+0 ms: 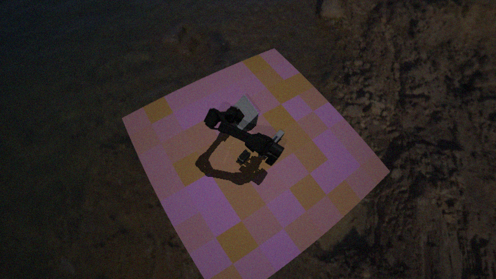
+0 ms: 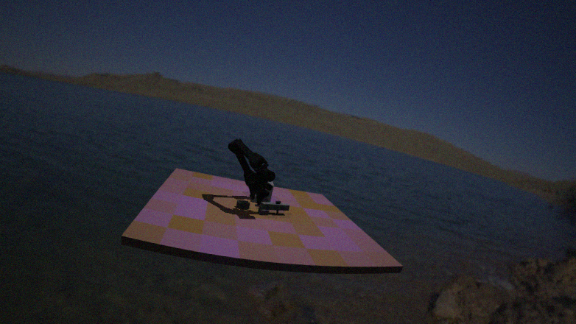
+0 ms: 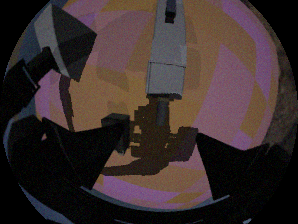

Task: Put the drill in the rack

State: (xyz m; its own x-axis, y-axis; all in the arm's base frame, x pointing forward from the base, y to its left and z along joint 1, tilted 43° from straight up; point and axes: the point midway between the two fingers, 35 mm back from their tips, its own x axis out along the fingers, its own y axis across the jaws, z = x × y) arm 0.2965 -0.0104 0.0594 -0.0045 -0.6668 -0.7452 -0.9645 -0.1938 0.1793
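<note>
Checkered pink-and-orange platform (image 1: 215, 204), carrying: grey block (image 1: 247, 111) near centre; small dark box (image 1: 243, 156) lying toward seven o'clock of it.

The single dark arm (image 1: 242, 135) is seen folded low, its forearm stretched out from the base. The end effector (image 3: 156, 143) is pointed downward, with both fingers spread wide apart and nothing held between them.

The arm (image 1: 242, 137) is matte black throughout, built of blocky, thick segments joined by rounded joint housings.
</note>
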